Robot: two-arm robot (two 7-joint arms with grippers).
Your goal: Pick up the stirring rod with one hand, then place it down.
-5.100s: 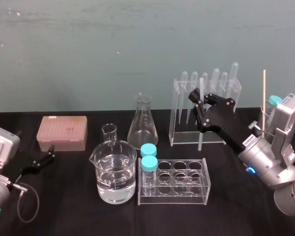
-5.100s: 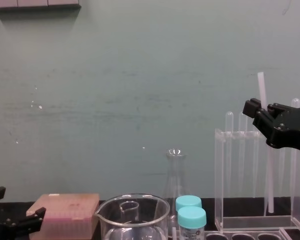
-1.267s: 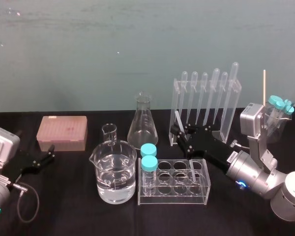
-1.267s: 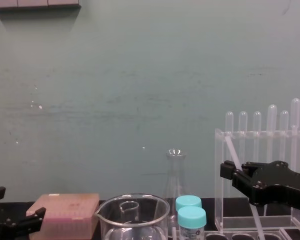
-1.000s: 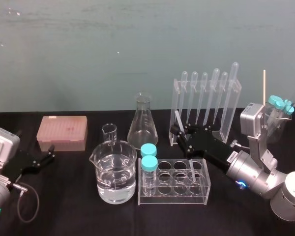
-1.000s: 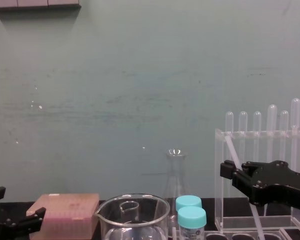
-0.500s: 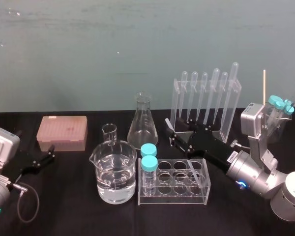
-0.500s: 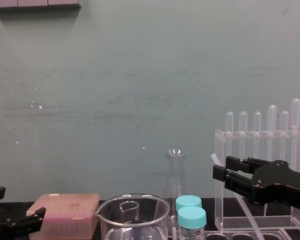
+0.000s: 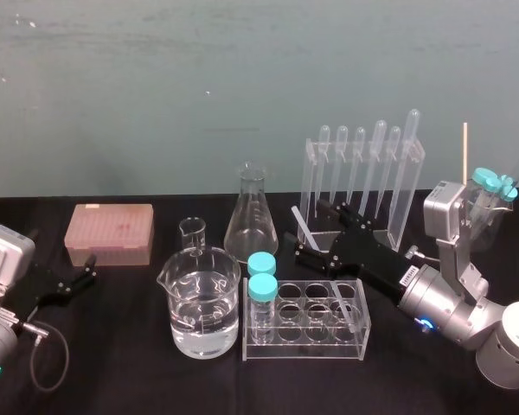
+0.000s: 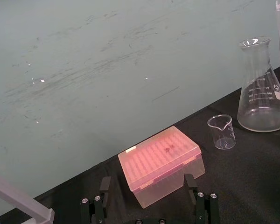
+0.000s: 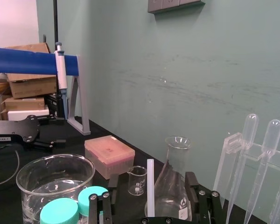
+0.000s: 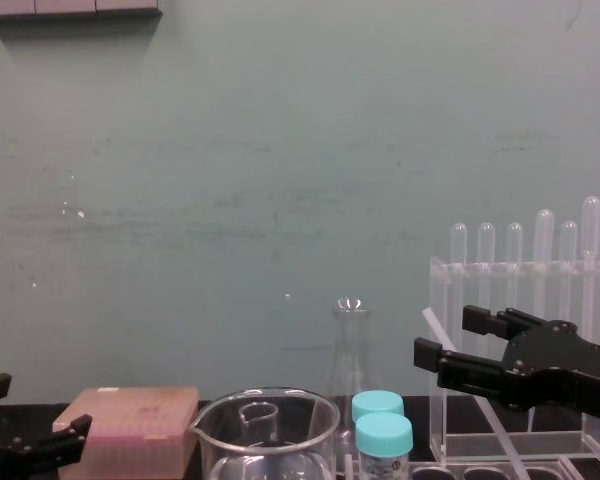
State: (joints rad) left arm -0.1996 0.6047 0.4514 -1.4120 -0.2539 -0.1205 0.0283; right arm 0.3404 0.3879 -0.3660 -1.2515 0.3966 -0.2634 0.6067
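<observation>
Two grippers are showing in my views, and I am reading both as open. The right gripper [image 9: 310,226] is reaching in low from the right across the black table [image 9: 112,372]. Its arm is lying nearly level, its wrist is sitting just in front of the tall pipette rack [image 9: 316,173], and its fingers are pointing left toward the conical flask [image 9: 251,216]. Its jaws are standing wide, one finger higher and farther back, the other lower and nearer. In the right wrist view I am seeing a clear gap on each side of the stirring rod [image 9: 302,219], so neither pad is pressing on it.

The rod is leaning, not upright. Its upper end is pointing up and to the left, free in the air between the flask and the pipette rack, and its shaft is running down to the right through the open jaws. Its lower end is sitting inside the low tube rack [image 9: 304,347], in the right-hand column of wells. I cannot tell which well, nor whether the shaft is resting against the gripper's palm.

The left gripper [image 9: 91,268] is sitting parked at the table's left edge, near the pink tip box [image 9: 109,232], with its jaws apart and gripping nothing.
</observation>
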